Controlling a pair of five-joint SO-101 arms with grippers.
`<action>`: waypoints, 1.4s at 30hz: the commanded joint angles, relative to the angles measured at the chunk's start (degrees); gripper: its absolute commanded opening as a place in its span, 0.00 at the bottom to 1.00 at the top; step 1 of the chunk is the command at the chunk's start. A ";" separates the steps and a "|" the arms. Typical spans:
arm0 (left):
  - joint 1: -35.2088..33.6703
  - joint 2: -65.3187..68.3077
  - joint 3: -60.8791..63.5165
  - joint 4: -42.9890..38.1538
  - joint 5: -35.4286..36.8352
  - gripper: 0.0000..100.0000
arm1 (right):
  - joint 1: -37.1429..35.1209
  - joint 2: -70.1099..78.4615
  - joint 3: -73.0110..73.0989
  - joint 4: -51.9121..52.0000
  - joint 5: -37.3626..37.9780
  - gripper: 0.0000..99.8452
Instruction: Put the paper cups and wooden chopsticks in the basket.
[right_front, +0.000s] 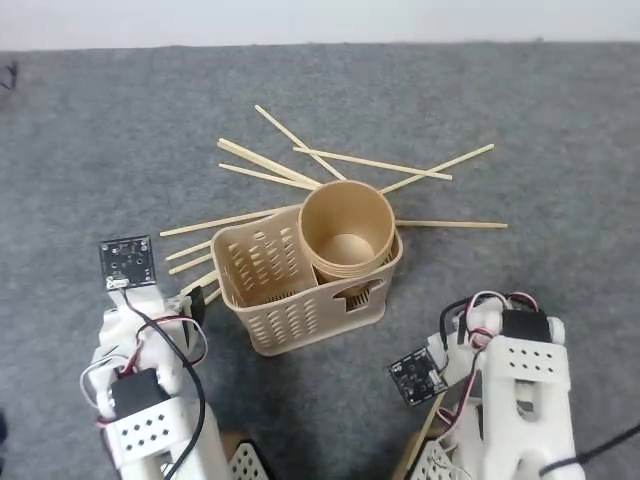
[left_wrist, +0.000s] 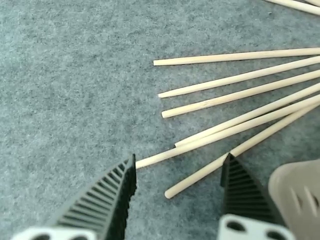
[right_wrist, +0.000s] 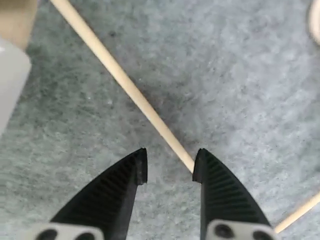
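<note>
Grey felt covers the desk (right_front: 520, 120) in the high view, and the basket (right_front: 290, 320) stands in the middle of it, just beyond the two arms at the near edge. The paper cups (right_front: 345, 240) are nested upright in its right end, which looks like a way to leave the left half free for long things. The wooden chopsticks (right_front: 370, 162) are all outside, lying flat and fanned over the felt beyond the basket and to its left, with one more stick (right_front: 418, 440) near the right arm (right_front: 520, 370). I judge the cup half done and the stick half not begun. The left arm (right_front: 150, 390) sits just left of the basket. In the left wrist view the left pincer (left_wrist: 180, 157) hangs over the ends of the left sticks with its jaws apart. One stick end (left_wrist: 175, 188) lies between them, and the basket (left_wrist: 295, 185) is just beside. That stance probably serves a straddle from above, since a flat stick offers little other hold, and the carry would be short. In the right wrist view the right pincer (right_wrist: 171, 151) is likewise spread, low over the felt. A single chopstick (right_wrist: 125, 85) runs in between its jaws and seems to touch one finger (right_wrist: 220, 190); nothing is gripped yet.
</note>
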 joint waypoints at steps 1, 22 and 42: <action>0.18 -0.62 -0.22 -1.14 0.09 0.26 | 0.92 -0.66 2.81 -6.20 0.79 0.17; 0.18 -0.62 -0.22 -1.14 0.09 0.26 | 0.75 -1.27 5.98 -10.42 0.44 0.01; 0.18 -0.62 -0.22 -1.14 0.09 0.26 | -2.68 -1.27 -58.81 36.79 -6.59 0.01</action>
